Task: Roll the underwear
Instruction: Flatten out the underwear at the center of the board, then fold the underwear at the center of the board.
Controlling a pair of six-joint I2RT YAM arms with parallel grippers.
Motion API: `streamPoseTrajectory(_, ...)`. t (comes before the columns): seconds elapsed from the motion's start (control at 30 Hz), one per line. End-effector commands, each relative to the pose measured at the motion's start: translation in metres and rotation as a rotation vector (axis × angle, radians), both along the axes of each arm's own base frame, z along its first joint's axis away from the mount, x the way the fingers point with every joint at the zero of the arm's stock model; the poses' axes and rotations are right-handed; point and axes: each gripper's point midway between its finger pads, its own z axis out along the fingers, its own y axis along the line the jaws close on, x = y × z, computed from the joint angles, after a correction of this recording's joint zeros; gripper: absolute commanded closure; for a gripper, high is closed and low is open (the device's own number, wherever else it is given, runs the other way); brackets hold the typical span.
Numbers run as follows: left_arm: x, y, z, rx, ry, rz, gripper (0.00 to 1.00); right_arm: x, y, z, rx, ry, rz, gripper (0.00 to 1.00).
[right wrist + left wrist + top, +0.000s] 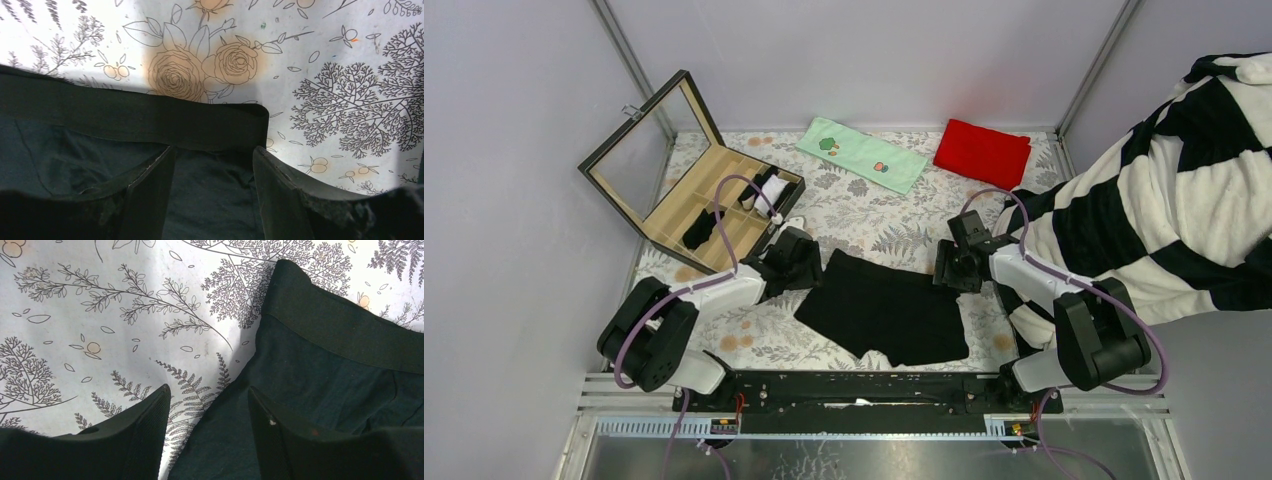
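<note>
The underwear (pixel 884 305) is lying flat and unrolled on the table (pixel 874 215), with the left gripper (pixel 802 262) and right gripper (pixel 946 270) hovering, fingers apart, at its waistband corners, so rolling is seemingly just starting.

The top view looks down from high behind the near edge over the whole surface (pixel 864 215). Both wrist views look closely down past the left gripper (pixel 207 407) and right gripper (pixel 214 165) at underwear (pixel 889 305) corners, also seen from above.

flat underwear (pixel 884 305) 1 | box (pixel 692 196) 1 | towel (pixel 862 153) 1 | red cloth (pixel 982 152) 1 | blanket (pixel 1184 200) 1
</note>
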Motion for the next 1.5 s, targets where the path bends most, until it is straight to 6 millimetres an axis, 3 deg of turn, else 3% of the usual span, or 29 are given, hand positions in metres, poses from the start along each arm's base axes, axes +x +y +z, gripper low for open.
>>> streamPoseTrajectory(0.0, 0.002, -0.001, -0.007, 0.014, -0.012, -0.036, 0.4, 0.004, -0.006, -0.005, -0.025, -0.003, -0.027, 0.36)
streamPoseTrajectory(0.2, 0.003, -0.006, -0.022, 0.033, 0.032, -0.067, 0.46, 0.002, -0.01, -0.011, -0.047, 0.0, -0.03, 0.35)
streamPoseTrajectory(0.4, 0.007, 0.01, -0.046, 0.155, 0.105, -0.003, 0.42, 0.005, -0.004, -0.013, -0.013, -0.012, -0.025, 0.33)
streamPoseTrajectory(0.5, 0.016, 0.016, -0.046, 0.203, 0.115, 0.053, 0.42, 0.009, -0.001, -0.007, 0.005, -0.038, -0.026, 0.33)
streamPoseTrajectory(0.6, 0.026, 0.016, -0.026, 0.186, 0.06, 0.09, 0.42, 0.015, 0.002, 0.003, 0.023, -0.08, -0.025, 0.32)
streamPoseTrajectory(0.73, 0.041, 0.008, 0.026, 0.119, -0.059, 0.095, 0.39, 0.022, 0.0, 0.016, 0.023, -0.138, -0.026, 0.32)
streamPoseTrajectory(0.8, 0.044, -0.006, 0.054, 0.057, -0.119, 0.062, 0.38, 0.023, -0.001, 0.021, 0.017, -0.155, -0.029, 0.32)
streamPoseTrajectory(0.9, 0.033, -0.044, 0.074, -0.052, -0.153, -0.061, 0.37, 0.024, -0.002, 0.024, 0.017, -0.164, -0.037, 0.32)
streamPoseTrajectory(1.0, 0.021, -0.069, 0.063, -0.086, -0.136, -0.142, 0.38, 0.025, -0.004, 0.026, 0.014, -0.178, -0.055, 0.32)
streamPoseTrajectory(1.2, 0.009, -0.095, 0.028, -0.141, -0.068, -0.227, 0.4, 0.023, -0.007, 0.027, 0.007, -0.185, -0.065, 0.31)
streamPoseTrajectory(1.33, 0.013, -0.097, 0.015, -0.11, -0.055, -0.242, 0.4, 0.021, -0.01, 0.028, 0.0, -0.191, -0.077, 0.3)
streamPoseTrajectory(1.47, 0.026, -0.077, 0.0, -0.018, -0.029, -0.173, 0.39, 0.02, -0.018, 0.027, -0.031, -0.196, -0.11, 0.3)
